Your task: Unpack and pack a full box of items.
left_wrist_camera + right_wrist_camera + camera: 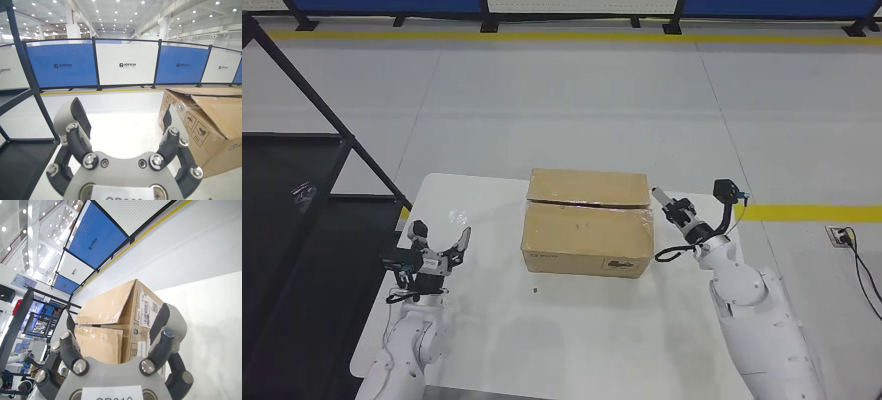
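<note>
A brown cardboard box (587, 225) stands in the middle of the white table, its top flaps folded down but loose, with torn clear tape along the seam. My left gripper (440, 238) is open over the table to the left of the box, apart from it. In the left wrist view the left gripper (124, 113) holds nothing, and the box (208, 117) lies off to one side. My right gripper (694, 195) is open at the box's right end, close to its far right corner. The right wrist view has the right gripper (117, 319) facing the labelled end of the box (105, 309).
A black metal rack (302, 200) stands against the table's left side, close to my left arm. The table (572, 320) has bare room in front of the box, with a small dark speck (534, 290) on it. Blue and white fence panels (124, 64) stand far behind.
</note>
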